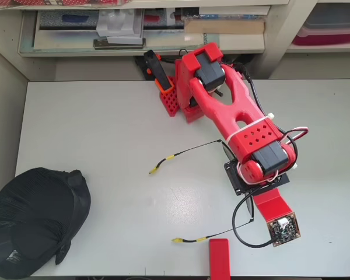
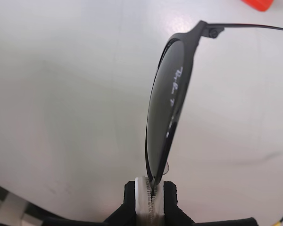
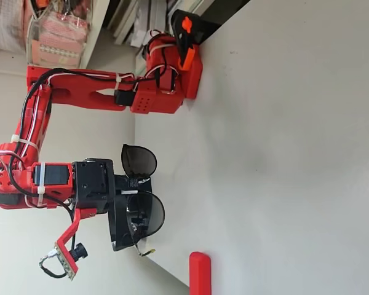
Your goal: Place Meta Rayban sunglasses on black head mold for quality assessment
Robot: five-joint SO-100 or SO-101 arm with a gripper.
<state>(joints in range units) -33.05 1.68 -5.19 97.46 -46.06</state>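
Note:
My gripper (image 2: 153,194) is shut on the sunglasses' thin black frame near the bridge. One dark round lens (image 2: 167,113) stands edge-on right in front of the wrist camera. In the fixed view, which lies on its side, the gripper (image 3: 130,195) holds the sunglasses (image 3: 139,161) above the table, both lenses showing. In the overhead view the slim temples (image 1: 170,157) reach left from under the red wrist, with yellow tips. The black ribbed head mold (image 1: 35,224) lies at the table's front left corner, well left of the glasses.
A small red block (image 1: 219,258) lies at the table's front edge just below the lower temple; it also shows in the fixed view (image 3: 200,273). The arm's red base (image 1: 181,99) stands at the back edge. Shelves (image 1: 146,29) run behind the table.

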